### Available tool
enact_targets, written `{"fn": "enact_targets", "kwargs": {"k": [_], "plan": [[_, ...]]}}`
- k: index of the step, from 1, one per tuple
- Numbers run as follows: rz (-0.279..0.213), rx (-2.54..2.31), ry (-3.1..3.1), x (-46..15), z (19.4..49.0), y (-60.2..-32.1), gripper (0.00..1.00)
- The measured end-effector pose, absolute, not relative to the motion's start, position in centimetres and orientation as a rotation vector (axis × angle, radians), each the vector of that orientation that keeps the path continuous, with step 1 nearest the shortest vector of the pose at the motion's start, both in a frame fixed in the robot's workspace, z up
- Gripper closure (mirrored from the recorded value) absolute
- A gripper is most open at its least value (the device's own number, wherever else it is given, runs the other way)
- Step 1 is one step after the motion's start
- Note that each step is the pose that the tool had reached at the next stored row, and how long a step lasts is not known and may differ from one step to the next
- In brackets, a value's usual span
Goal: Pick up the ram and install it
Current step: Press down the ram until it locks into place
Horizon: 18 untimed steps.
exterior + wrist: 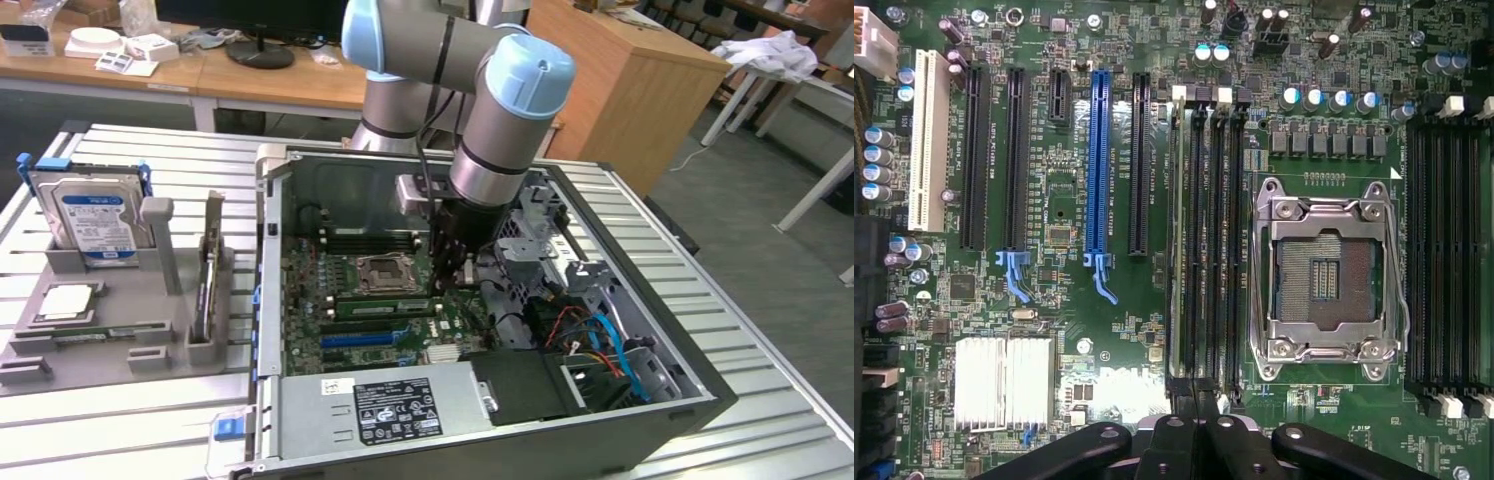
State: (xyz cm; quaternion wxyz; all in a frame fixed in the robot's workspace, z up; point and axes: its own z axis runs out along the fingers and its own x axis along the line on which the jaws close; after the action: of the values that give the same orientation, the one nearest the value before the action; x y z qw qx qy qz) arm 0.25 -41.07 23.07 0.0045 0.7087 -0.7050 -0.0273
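The ram [382, 306], a long green stick, stands on edge in a slot of the motherboard [334, 345] just below the empty processor socket [383, 272] in the exterior view. My gripper [451, 283] hangs inside the open computer case, shut, right over the stick's end toward the exterior view's right. Whether it touches the stick I cannot tell. In the wrist view the dark fingers [1172, 445] are pressed together over the bank of black memory slots [1209, 230] beside the socket [1326, 275].
A grey parts holder [147, 350] on the exterior view's left carries a blue-labelled hard drive [96, 222], a silver processor chip [67, 300] and an upright card [211, 270]. The case walls [667, 300], the power supply [394, 410] and cables [601, 345] crowd the arm.
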Motion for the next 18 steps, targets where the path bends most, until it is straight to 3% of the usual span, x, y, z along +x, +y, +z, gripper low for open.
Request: {"fn": "enact_targets", "kwargs": {"k": [18], "plan": [[-0.087,2.221,-2.209,0.26,22.88,-41.16,0.89]]}}
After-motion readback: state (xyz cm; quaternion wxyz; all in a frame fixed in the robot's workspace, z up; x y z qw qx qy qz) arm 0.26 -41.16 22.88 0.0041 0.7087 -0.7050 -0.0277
